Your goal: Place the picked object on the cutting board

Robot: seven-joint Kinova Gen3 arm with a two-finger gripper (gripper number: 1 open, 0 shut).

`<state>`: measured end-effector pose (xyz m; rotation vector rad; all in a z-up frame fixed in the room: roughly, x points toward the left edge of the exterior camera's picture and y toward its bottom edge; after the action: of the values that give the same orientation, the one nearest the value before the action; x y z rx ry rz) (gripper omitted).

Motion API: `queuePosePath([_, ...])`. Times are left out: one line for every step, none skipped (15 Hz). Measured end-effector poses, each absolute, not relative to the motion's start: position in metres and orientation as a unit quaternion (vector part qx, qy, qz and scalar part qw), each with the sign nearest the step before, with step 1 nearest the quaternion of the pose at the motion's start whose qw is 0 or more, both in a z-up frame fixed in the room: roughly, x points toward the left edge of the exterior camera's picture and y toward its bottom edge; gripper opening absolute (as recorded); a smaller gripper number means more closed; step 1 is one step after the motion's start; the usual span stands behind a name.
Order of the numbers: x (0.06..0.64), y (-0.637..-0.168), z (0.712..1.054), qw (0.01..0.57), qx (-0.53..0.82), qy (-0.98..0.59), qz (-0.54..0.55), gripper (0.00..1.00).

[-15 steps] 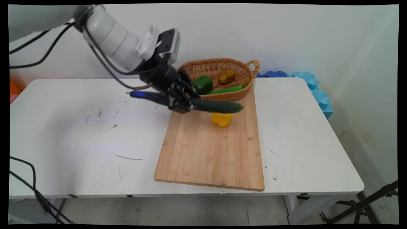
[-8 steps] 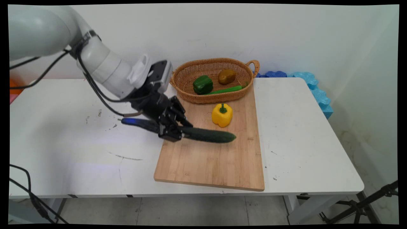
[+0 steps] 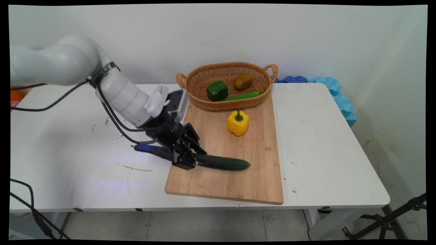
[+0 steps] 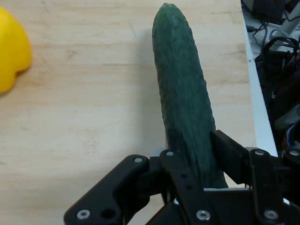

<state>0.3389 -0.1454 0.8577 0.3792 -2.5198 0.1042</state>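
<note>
We see the claw [image 3: 186, 160] clamped on a dark green cucumber [image 3: 221, 163], its two fingers [image 4: 234, 157] pressed against the sides near the middle of the vegetable's length. The arm [image 3: 122, 97] slants down from the upper left, wrist low and tilted, so the claw points toward the right and sits just over the left edge of the bamboo cutting board [image 3: 235, 180]. The cucumber lies roughly level, one end reaching out over the board's middle, the other sticking back past the claw above the bare white worktop [image 3: 85, 136]; we cannot tell whether it rests on the wood or hangs just above it. In the hand view the cucumber [image 4: 185, 103] runs straight away from the claw [image 4: 197, 161] across the wood grain, with the yellow bell pepper [image 4: 11, 49] off to one side. That pepper [image 3: 237, 123] stands upright on the board farther back, apart from the cucumber. Behind it, at the board's far edge, a wicker basket [image 3: 204, 73] holds a green bell pepper [image 3: 217, 90], a brownish potato [image 3: 243, 82] and a slim green vegetable [image 3: 243, 96].
</note>
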Motion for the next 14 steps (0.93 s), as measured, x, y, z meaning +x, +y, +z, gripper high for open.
queuePosePath([0.338, -0.145, 0.850, 0.293, 0.143, -0.945, 0.034, 0.00])
queuePosePath([0.337, -0.145, 0.844, 0.294, 0.145, -0.944, 0.030, 0.00])
queuePosePath([0.335, -0.144, 0.838, 0.296, 0.146, -0.944, 0.025, 0.00])
queuePosePath([0.333, -0.143, 0.832, 0.297, 0.148, -0.943, 0.021, 0.00])
queuePosePath([0.332, -0.143, 0.827, 0.299, 0.150, -0.942, 0.017, 0.00])
queuePosePath([0.331, -0.142, 0.822, 0.300, 0.151, -0.942, 0.013, 0.00])
queuePosePath([0.330, -0.142, 0.817, 0.302, 0.153, -0.941, 0.010, 0.00])
queuePosePath([0.329, -0.142, 0.813, 0.303, 0.154, -0.941, 0.008, 0.00])
queuePosePath([0.328, -0.143, 0.809, 0.305, 0.155, -0.940, 0.007, 0.00])
queuePosePath([0.326, -0.143, 0.805, 0.308, 0.155, -0.939, 0.005, 0.00])
queuePosePath([0.324, -0.144, 0.802, 0.310, 0.156, -0.938, 0.003, 0.00])
queuePosePath([0.322, -0.144, 0.798, 0.313, 0.155, -0.937, 0.002, 0.00])
queuePosePath([0.320, -0.145, 0.795, 0.316, 0.155, -0.936, 0.001, 0.00])
queuePosePath([0.317, -0.146, 0.792, 0.319, 0.154, -0.935, 0.000, 0.00])
